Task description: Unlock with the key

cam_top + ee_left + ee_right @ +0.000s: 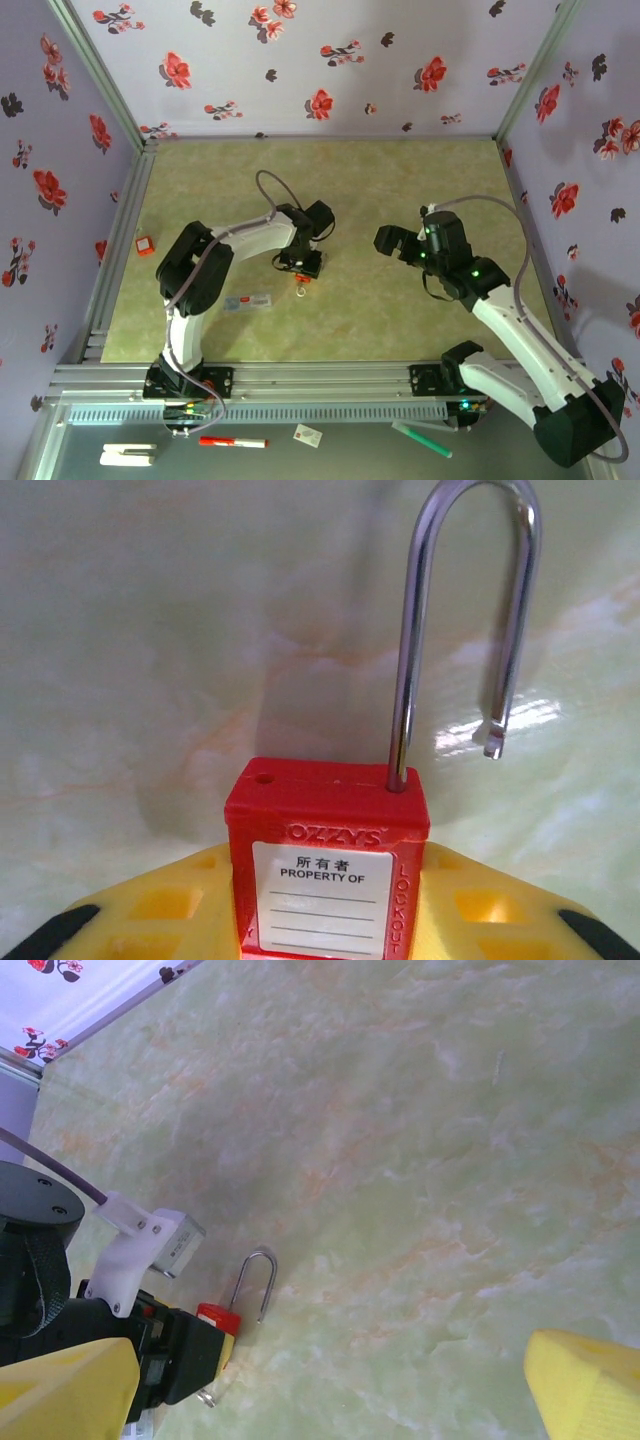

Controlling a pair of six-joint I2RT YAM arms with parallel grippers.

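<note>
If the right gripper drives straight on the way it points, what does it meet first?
Most likely bare table. The red padlock held by the left gripper sits off that line, though depth is unclear.

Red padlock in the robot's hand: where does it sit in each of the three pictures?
Top external: the red padlock is tiny, just left of centre, at the tip of the left hand.
Left wrist: red padlock bottom centre, large, shackle pointing up.
Right wrist: red padlock lower left, small.
Shared landmark: the green marbled tabletop.

Left pincer clamped, right pincer spread wide, both arms reaching forward.
</note>
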